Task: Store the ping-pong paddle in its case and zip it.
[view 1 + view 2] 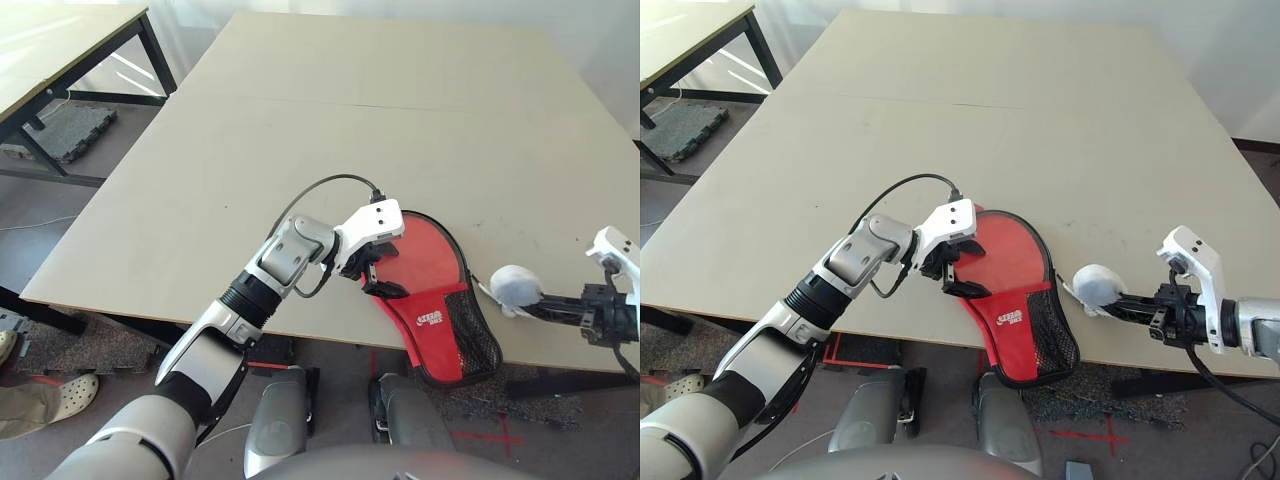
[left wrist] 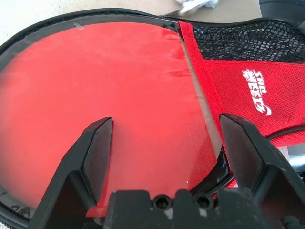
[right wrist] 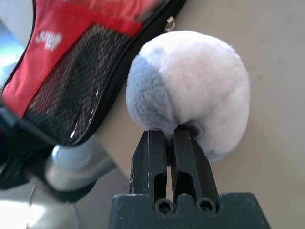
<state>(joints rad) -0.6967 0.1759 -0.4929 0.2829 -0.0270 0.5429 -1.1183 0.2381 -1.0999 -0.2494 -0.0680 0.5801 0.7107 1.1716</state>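
Observation:
The case [image 1: 447,320] lies red side up at the table's near edge, its mesh pocket end hanging over the edge. Inside its black zipper rim shows the round red face of the ping-pong paddle [image 2: 95,86]; the handle is hidden under the pocket part. My left gripper [image 2: 167,124] is open just above the left side of that red face, also seen from the head as the left gripper [image 1: 375,278]. Right of the case, my right gripper [image 3: 169,133] is shut on a small grey-and-white plush whale [image 1: 515,285] that rests on the table.
The wide beige table [image 1: 350,120] stretches away behind the case. A second table [image 1: 60,40] stands at the far left across a floor gap. A shoe [image 1: 50,400] is on the floor at the lower left. A zipper pull [image 3: 169,22] lies between case and plush.

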